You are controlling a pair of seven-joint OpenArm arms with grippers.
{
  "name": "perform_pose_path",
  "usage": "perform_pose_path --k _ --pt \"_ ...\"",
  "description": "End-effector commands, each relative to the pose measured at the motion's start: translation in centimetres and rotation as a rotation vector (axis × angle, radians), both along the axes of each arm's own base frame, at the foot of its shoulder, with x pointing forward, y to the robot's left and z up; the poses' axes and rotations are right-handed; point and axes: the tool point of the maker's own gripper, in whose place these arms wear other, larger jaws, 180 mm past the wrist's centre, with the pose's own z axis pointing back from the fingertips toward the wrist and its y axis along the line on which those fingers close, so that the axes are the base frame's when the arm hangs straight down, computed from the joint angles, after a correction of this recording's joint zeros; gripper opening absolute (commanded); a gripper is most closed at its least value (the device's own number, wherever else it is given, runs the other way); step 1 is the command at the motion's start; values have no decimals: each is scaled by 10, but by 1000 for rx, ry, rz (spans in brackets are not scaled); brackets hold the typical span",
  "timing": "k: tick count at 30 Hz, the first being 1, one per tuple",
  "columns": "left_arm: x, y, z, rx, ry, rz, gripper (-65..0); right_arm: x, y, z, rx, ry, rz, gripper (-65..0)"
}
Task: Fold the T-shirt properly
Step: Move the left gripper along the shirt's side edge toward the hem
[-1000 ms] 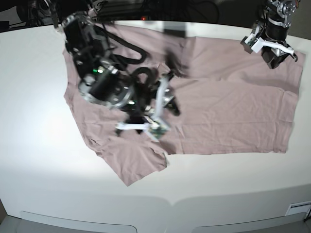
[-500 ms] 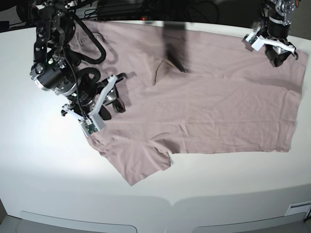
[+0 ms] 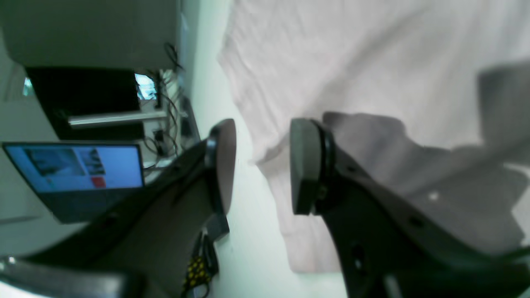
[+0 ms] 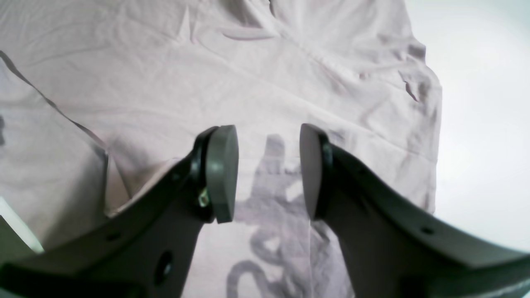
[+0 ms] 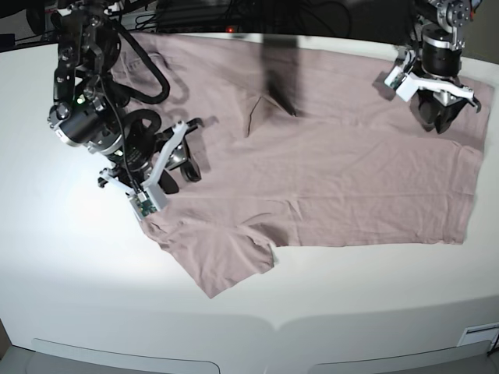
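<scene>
The T-shirt (image 5: 335,164) is lying spread on the worktop (image 5: 70,265). The left gripper (image 5: 437,97) and right gripper (image 5: 160,167) are being held over it, jaws parted, nothing being grasped.

White table (image 5: 70,265), glare patch, lit laptop screen (image 3: 83,167) (blurred), possibly cables behind

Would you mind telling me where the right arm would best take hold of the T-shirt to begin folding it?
Probably the sleeve that sticks out toward the front edge of the table, near the right gripper. It is a free flap with bare table around its tip, so open fingers can come down from above at its hem and pinch it. The T-shirt body lies flat, offering less edge.
</scene>
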Motion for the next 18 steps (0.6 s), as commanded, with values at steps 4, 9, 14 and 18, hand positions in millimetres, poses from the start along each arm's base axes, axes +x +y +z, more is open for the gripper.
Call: perform_pose_path --k 4,9,14,18 --pt "37 -9 38 -130 -108 12 -435 15 1 13 25 -55 2 -395" --pt "92 -20 58 -311 -101 17 -435 30 -6 7 26 -29 -28 -395" --pt "153 -11 86 -429 -137 28 -435 34 -7 8 25 -34 -30 -395" --pt "197 20 75 -535 -59 105 -435 34 -10 9 23 -33 -39 -395"
